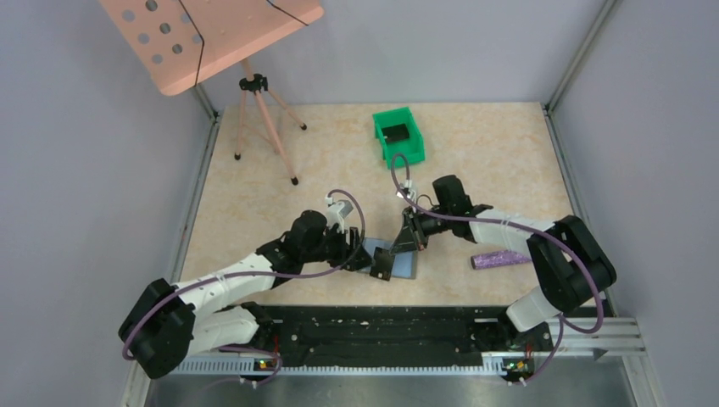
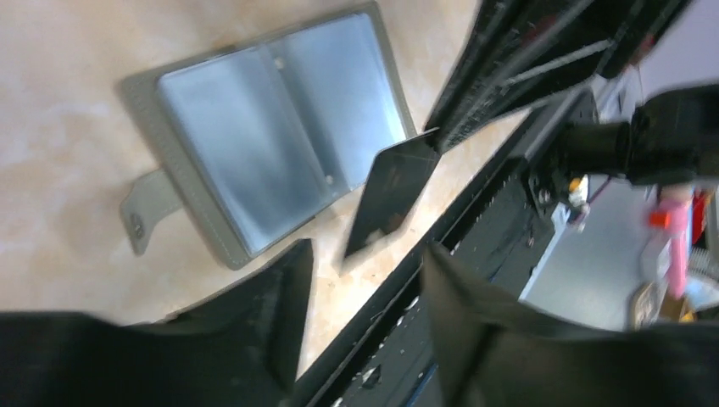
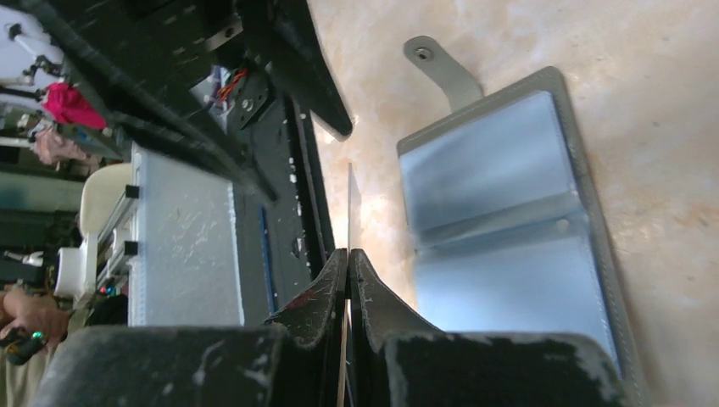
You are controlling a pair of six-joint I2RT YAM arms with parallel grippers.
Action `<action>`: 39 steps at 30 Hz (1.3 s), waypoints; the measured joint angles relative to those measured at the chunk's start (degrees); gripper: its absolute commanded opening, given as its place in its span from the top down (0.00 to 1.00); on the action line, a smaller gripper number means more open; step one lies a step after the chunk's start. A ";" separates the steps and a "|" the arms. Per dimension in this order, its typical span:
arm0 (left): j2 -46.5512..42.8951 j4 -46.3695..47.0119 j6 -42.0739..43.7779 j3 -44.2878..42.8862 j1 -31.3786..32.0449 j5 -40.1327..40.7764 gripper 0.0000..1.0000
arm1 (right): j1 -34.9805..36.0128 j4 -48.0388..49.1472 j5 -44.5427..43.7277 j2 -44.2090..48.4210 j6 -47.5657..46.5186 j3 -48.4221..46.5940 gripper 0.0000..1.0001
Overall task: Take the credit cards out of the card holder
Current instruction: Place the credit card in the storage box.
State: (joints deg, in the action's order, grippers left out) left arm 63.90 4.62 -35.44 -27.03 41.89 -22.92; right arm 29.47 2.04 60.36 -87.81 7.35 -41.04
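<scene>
The card holder (image 1: pixel 405 265) lies open and flat on the table, grey outside with light blue panels (image 3: pixel 509 246) and a snap strap (image 3: pixel 434 66). A dark credit card (image 2: pixel 392 197) hangs fully clear of it, just beside its near edge. My right gripper (image 3: pixel 348 253) is shut on that card's upper corner, and the card shows edge-on between its fingers. In the top view the right gripper (image 1: pixel 414 236) hovers just above the holder. My left gripper (image 2: pixel 365 250) is open beside the card, touching neither the card nor the holder, its fingers (image 2: pixel 284 297) wide apart.
A green bin (image 1: pixel 398 136) stands at the back of the table. A purple cylinder (image 1: pixel 500 259) lies at the right by the right arm. A tripod (image 1: pixel 259 119) carrying a pink perforated board stands at the back left. The black base rail (image 1: pixel 381 326) runs along the near edge.
</scene>
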 measured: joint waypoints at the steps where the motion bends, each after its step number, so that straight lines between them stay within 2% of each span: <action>1: -0.37 -0.94 0.17 -0.11 0.00 0.96 0.08 | -0.13 0.00 -0.83 0.15 0.63 0.00 1.00; 2: -0.81 -1.97 0.02 -0.31 0.00 2.19 0.02 | -0.35 -0.07 -1.86 0.52 1.51 0.00 1.00; 3: -1.36 -2.99 0.02 -0.46 0.00 3.54 0.01 | -0.66 -0.13 -2.80 1.09 2.29 -0.04 1.00; 11: -6.69 -12.76 2.32 -5.77 0.00 13.00 0.01 | -8.41 -2.71 -12.66 5.79 10.58 -5.95 1.00; 18: -8.83 -19.32 5.25 -10.51 -0.02 19.65 0.01 | -14.64 -5.25 -27.54 5.11 16.48 -18.78 1.00; 28: -9.42 -23.32 5.60 -10.43 -0.02 24.48 0.02 | -14.67 -3.82 -46.97 -10.73 21.33 -38.32 1.00; 34: -9.40 -29.22 5.62 -13.57 -0.02 24.28 0.02 | -14.67 -3.74 -51.54 -21.44 22.67 -46.64 1.00; 39: -9.38 -32.37 7.39 -19.10 -0.02 24.33 0.01 | -14.64 -0.72 -52.35 -27.17 25.44 -48.41 1.00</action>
State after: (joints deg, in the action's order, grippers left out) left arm 54.52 -27.75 -28.05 -46.13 41.87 1.41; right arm 14.83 1.32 8.01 -114.98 32.80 -89.45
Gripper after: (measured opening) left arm 0.984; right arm 0.005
